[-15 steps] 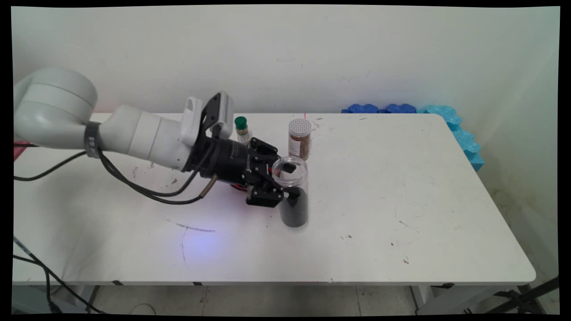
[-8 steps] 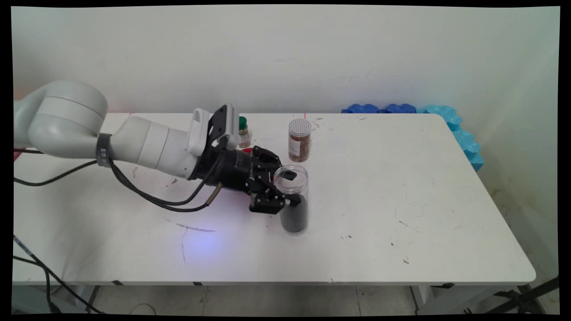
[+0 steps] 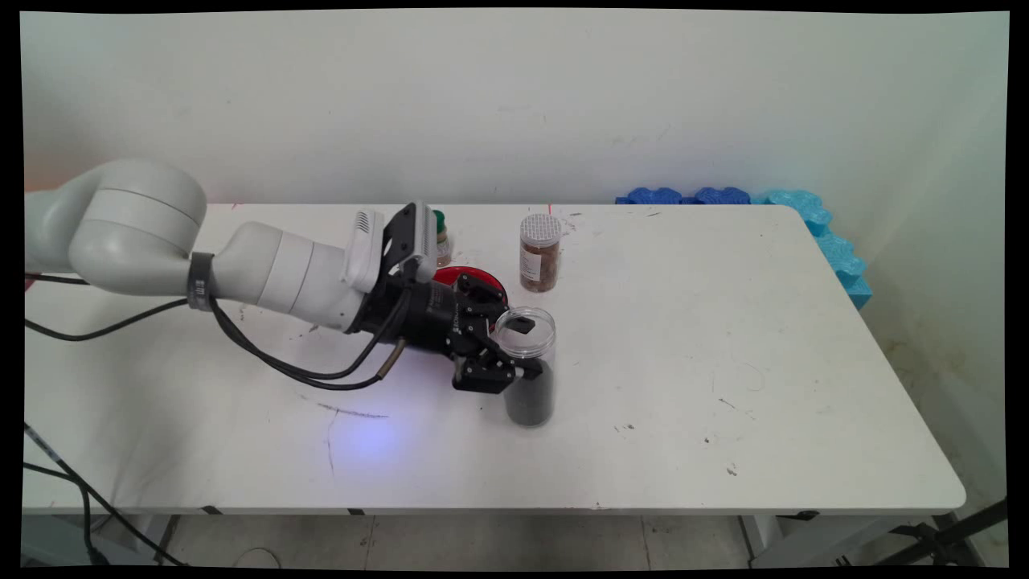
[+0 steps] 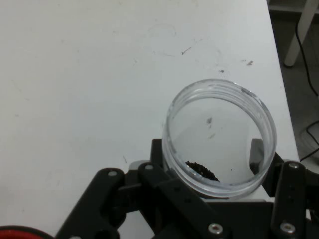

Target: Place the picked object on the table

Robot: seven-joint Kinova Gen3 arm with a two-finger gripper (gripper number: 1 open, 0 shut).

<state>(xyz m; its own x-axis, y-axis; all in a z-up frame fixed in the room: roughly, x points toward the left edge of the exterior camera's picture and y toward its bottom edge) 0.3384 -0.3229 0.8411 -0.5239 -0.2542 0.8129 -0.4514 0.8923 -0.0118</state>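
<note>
Main view showed the tool [image 3: 518, 350] pinching an open jar [image 3: 528, 366] of black grains; a red bowl [image 3: 458, 277] lay just behind it on the tabletop [image 3: 723, 362].

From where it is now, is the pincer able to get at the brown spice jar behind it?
Probably not right away: the pincer is shut on the open jar of dark grains. The brown spice jar stands apart behind it, with bare table around it, so the path looks free once the pincer is empty.

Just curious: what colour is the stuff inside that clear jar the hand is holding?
Black, filling the lower half of the clear jar; it shows best in the main view.
</note>
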